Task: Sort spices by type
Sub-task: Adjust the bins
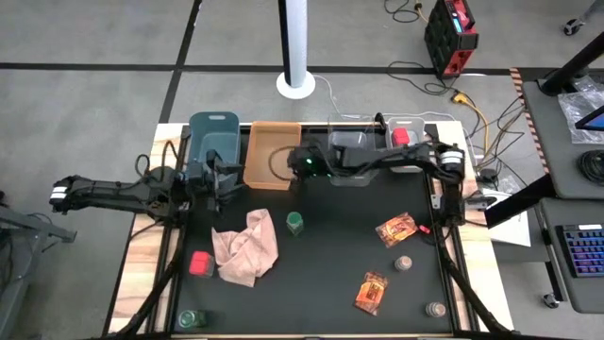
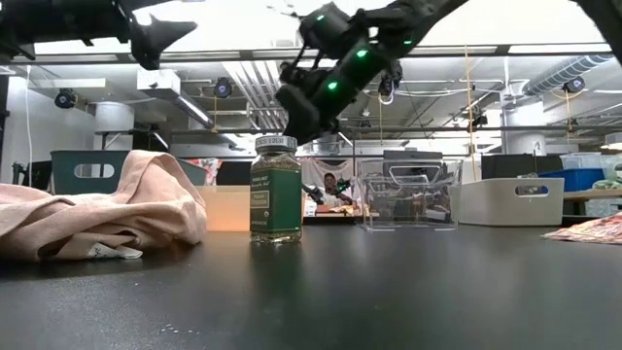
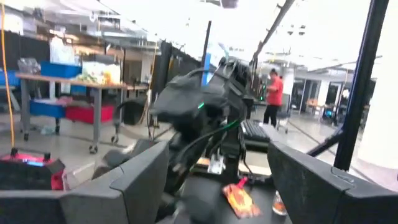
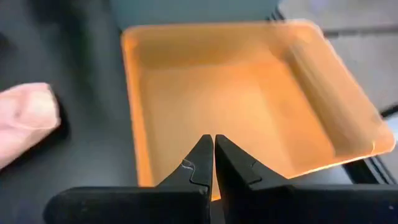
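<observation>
On the black tabletop [image 1: 330, 236], a row of bins lines the upper edge: teal bin [image 1: 213, 135], orange bin [image 1: 272, 154], clear bin [image 1: 351, 142], white bin [image 1: 415, 132]. The right gripper [image 1: 300, 161] hangs by the orange bin's right rim. A pink cloth [image 1: 247, 247] lies lower left, a green-capped jar [image 1: 295, 223] beside it and foil packets [image 1: 395, 229] at the right.

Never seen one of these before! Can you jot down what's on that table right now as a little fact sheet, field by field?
Bins: teal, orange, clear, white, along the far edge
Green-capped jars: one mid-table, one at the near left corner
Foil packets: two, right side
Tan-lidded jars: two, right side
Red container, beside pink cloth
Left gripper: open, empty
Right gripper: shut, empty, over orange bin
</observation>
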Available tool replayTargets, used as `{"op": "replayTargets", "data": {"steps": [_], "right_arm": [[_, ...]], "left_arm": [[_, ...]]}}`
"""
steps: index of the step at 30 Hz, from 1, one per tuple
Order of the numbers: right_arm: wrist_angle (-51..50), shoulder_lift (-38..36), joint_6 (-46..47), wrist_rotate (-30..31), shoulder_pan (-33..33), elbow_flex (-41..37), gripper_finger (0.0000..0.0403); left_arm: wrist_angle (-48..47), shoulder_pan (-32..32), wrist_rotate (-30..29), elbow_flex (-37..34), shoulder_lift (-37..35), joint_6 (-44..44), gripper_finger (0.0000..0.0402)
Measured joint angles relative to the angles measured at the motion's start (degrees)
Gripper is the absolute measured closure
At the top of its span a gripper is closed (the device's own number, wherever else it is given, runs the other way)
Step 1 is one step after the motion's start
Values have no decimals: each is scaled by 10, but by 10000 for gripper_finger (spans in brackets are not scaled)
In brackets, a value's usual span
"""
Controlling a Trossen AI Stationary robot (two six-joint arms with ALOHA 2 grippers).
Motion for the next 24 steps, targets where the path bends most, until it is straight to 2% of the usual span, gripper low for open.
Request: {"op": "replayTargets", "data": {"steps": [5,7,14,24], "right_arm": [[-161,61,15,-15,-24,110,394],[-193,82,10,-28,-31,140,394],[-235,131,-21,-33,-32,187,394],[-273,124,-18,-29,-37,193,394]], "left_arm": [[-10,0,0,0,-14,1,142],[-18,0,0,0,-17,1,142],[-37,0,0,0,-19,1,142],[-49,0,0,0,-19,1,142]]}}
